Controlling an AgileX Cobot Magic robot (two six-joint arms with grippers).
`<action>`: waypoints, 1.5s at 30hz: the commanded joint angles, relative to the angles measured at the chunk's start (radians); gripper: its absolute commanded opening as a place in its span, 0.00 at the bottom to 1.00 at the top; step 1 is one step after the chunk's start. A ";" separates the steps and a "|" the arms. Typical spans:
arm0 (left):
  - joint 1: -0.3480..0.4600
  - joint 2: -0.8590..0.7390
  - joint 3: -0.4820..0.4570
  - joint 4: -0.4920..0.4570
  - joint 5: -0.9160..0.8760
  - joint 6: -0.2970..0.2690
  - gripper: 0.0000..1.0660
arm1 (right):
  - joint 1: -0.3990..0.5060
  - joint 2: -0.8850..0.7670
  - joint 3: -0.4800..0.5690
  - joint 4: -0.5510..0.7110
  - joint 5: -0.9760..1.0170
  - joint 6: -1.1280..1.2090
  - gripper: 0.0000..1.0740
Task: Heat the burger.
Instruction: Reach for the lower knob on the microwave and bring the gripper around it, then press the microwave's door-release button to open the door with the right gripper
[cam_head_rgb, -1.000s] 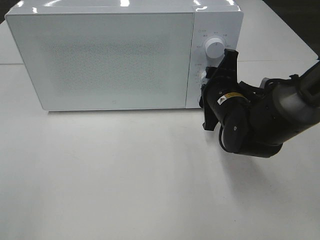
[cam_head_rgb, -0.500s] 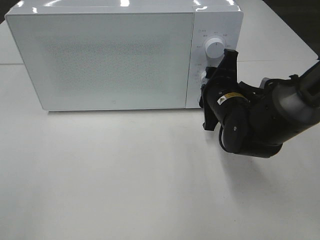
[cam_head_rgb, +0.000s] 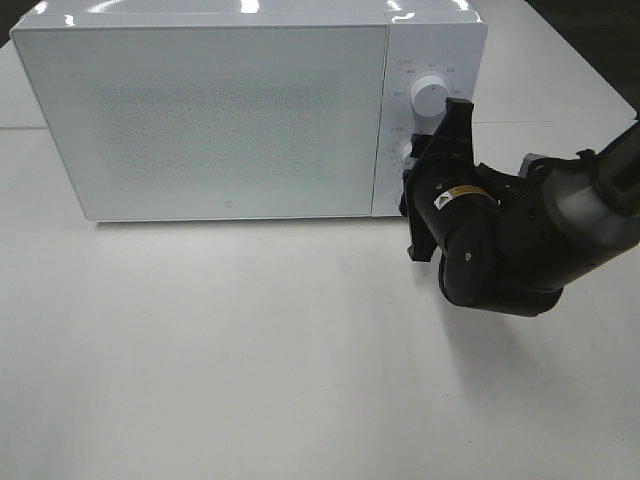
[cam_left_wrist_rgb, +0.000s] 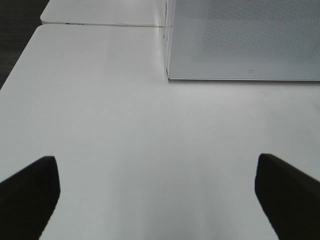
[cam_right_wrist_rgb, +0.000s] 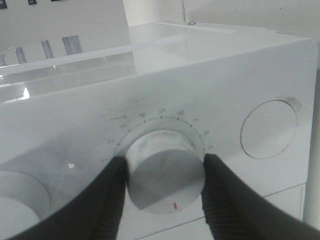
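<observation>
The burger is hidden in every view. A white microwave (cam_head_rgb: 220, 110) stands at the back of the table with its door shut. My right gripper (cam_head_rgb: 410, 155) is pressed against the control panel, shut on the lower knob (cam_right_wrist_rgb: 165, 175). In the right wrist view its black fingers (cam_right_wrist_rgb: 107, 200) sit on either side of that knob, touching it. The upper knob (cam_head_rgb: 428, 97) is free above it. My left gripper (cam_left_wrist_rgb: 156, 165) hangs open over bare table in front of the microwave's left corner (cam_left_wrist_rgb: 170, 75), holding nothing.
The white table (cam_head_rgb: 250, 350) stretches in front of the microwave. The bulky black right arm (cam_head_rgb: 520, 250) lies across the table's right side. A seam between two tabletops (cam_left_wrist_rgb: 100, 24) runs behind the microwave's left end.
The right arm's wrist has stayed still at the knob. Nothing has moved.
</observation>
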 joint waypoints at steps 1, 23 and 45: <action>0.002 -0.017 0.003 -0.001 0.000 -0.004 0.92 | -0.003 -0.012 -0.058 -0.068 -0.080 -0.061 0.45; 0.002 -0.017 0.003 -0.001 0.000 -0.004 0.92 | 0.000 -0.121 0.122 -0.146 0.088 -0.278 0.70; 0.002 -0.017 0.003 -0.001 0.000 -0.004 0.92 | -0.003 -0.405 0.161 -0.182 0.904 -1.391 0.70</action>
